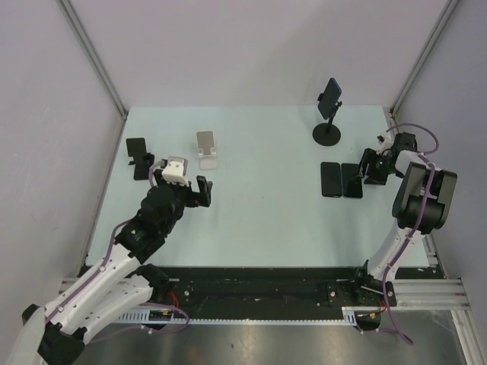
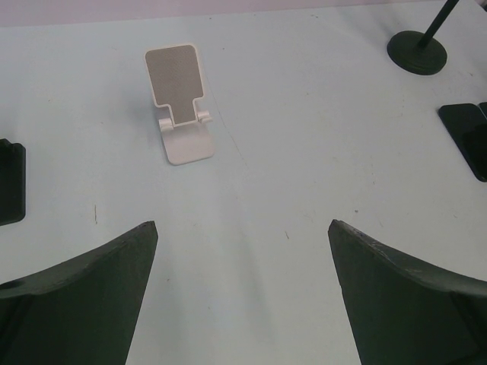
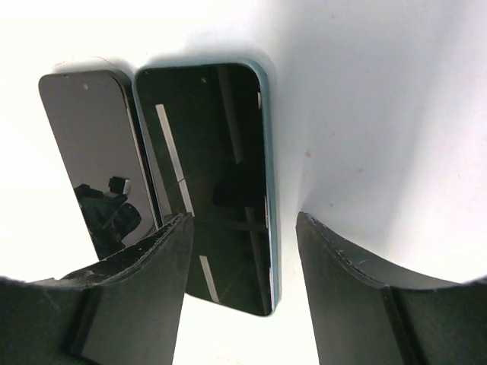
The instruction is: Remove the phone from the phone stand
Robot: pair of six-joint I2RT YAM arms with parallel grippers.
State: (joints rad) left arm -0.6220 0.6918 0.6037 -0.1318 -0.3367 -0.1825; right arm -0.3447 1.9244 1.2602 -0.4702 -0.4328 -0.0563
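Right gripper (image 3: 243, 224), fingers partly open, straddles a flat phone (image 3: 217, 175) lying beside a second flat phone (image 3: 95, 152) on the table (image 1: 259, 220). Left gripper (image 2: 242, 228), fully open, faces the white stand (image 2: 181, 114). The mounted phone (image 1: 329, 97) sits on the tall black stand (image 1: 327, 134), back right

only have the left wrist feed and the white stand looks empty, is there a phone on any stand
observer: yes, a phone is held on top of the black pole stand at the far right; your view shows only its base.
operator: where is the right arm
observer: the right gripper is low at the two flat phones lying side by side, nearer the arm bases than that stand.
operator: holding one?
observer: no, its jaws are open, with the end of the blue-edged phone between them in the right wrist view.
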